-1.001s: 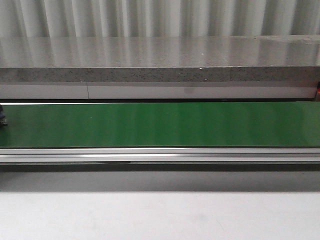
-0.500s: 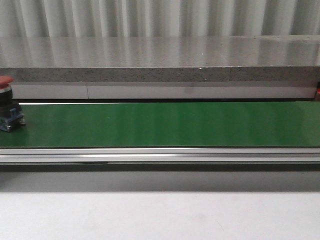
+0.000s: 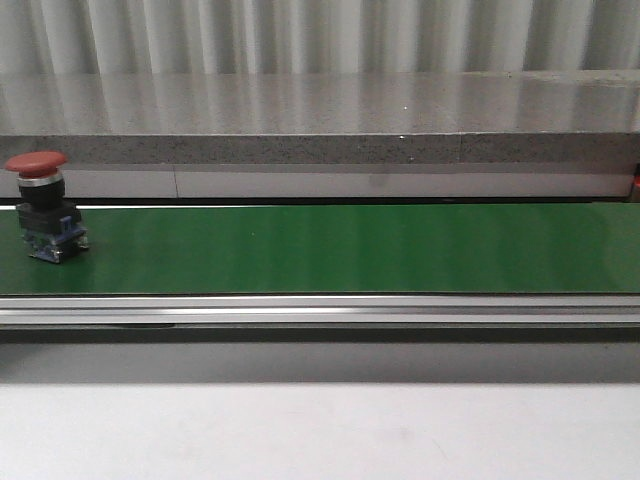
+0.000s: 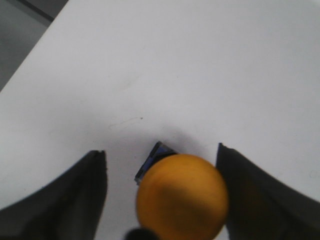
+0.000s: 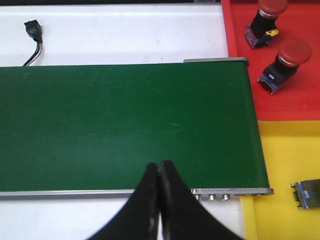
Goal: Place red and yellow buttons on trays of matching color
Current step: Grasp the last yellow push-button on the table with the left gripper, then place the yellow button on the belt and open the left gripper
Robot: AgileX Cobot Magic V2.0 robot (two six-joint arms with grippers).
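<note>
A red button (image 3: 40, 205) with a black and blue base stands upright on the green belt (image 3: 350, 248) at its far left end. In the left wrist view a yellow button (image 4: 182, 197) rests on the white table between the fingers of my left gripper (image 4: 161, 149), which is open; the cap lies close to one finger (image 4: 250, 195) with a gap to the other. My right gripper (image 5: 160, 164) is shut and empty above the near edge of the belt (image 5: 125, 125). The red tray (image 5: 300, 97) holds two red buttons (image 5: 286, 56). The yellow tray (image 5: 280, 165) lies beside it.
A grey metal part (image 5: 306, 194) lies on the yellow tray at the view's edge. A black connector with wires (image 5: 34, 30) sits on the white surface beyond the belt. A stone ledge (image 3: 320, 148) runs behind the belt, an aluminium rail (image 3: 320, 310) in front.
The red button has ridden into the front view from the left edge and moved right along the belt.
</note>
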